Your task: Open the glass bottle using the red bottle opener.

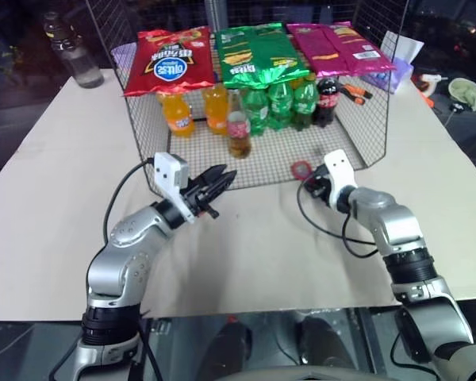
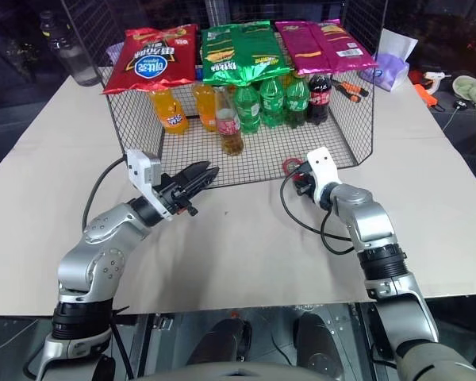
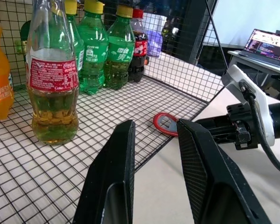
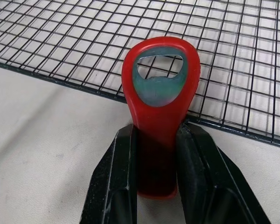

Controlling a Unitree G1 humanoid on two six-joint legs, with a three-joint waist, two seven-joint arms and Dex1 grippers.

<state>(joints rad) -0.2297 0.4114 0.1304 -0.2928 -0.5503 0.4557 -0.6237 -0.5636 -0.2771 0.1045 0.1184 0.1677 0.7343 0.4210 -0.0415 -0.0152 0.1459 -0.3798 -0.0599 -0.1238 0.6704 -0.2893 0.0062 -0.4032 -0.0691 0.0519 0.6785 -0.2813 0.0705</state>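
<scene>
Gripping the red bottle opener (image 4: 159, 116) by its narrow handle, right end effector (image 4: 158, 186) closed with a finger pressed on each side. Ring head pointing forward over the front edge of the wire rack (image 1: 333, 155), handle end over the desk (image 1: 55, 198); probably held this way to leave the ring free for hooking a cap. Not yet lifted, by the look of it.

Standing upright on the rack floor, the glass bottle (image 1: 238, 131), just in front of the orange and green soda bottles, cap on, well apart from the opener. Hovering before the rack's front edge, left end effector (image 1: 214, 184), fingers a little apart and holding nothing, pointed toward the bottle, likely ready to steady it. Resting on top of the rack, three snack bags.
</scene>
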